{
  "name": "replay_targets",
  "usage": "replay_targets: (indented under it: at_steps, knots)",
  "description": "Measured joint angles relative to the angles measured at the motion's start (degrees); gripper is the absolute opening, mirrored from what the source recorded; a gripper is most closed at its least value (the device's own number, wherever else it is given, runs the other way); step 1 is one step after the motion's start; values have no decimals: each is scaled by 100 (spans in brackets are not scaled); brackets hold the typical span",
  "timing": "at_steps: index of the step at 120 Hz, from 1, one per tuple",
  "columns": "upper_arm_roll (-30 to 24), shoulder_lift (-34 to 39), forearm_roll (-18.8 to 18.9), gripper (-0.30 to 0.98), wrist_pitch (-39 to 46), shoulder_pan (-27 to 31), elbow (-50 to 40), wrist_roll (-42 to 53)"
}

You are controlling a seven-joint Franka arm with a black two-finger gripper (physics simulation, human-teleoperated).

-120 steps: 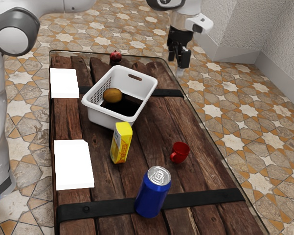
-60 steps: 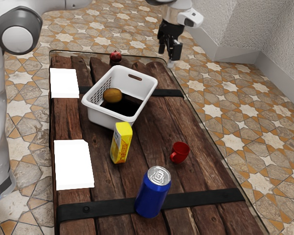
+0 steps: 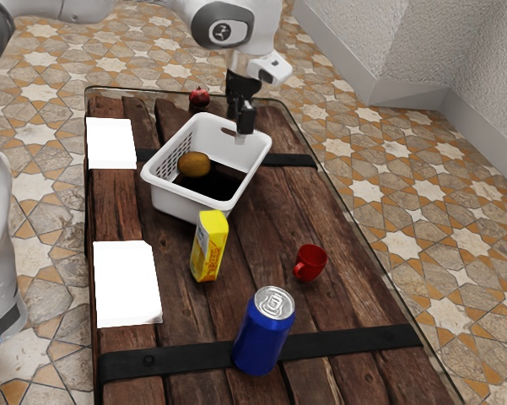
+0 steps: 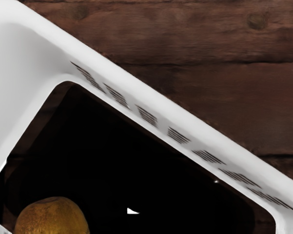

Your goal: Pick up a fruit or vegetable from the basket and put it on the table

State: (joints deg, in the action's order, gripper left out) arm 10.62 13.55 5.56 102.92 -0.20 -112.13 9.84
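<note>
Open passage down into the white basket (image 3: 179, 202), walls around the brown fruit (image 3: 194, 164)

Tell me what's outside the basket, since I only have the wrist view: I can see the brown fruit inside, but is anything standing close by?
Observer: Yes, in the exterior view a yellow carton stands right by the basket, on the side nearer that camera.
Operator: Noted. Any other fruit around, or just the one inside?
Observer: There's a red fruit out on the table, past the basket's far end.
Operator: And where does the gripper show against the basket from your side?
Observer: The gripper shows across the far rim, just to the exterior view's right of the handle slot.
</note>
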Motion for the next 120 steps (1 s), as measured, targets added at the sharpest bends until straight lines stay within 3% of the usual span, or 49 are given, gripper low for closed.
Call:
replay_targets:
  at_steps: [53,120]
  knots:
    - [593,463,209,69,823,-147,-1228,1295]
    - [1167,502,287,69,1311,-357,-1718,2131]
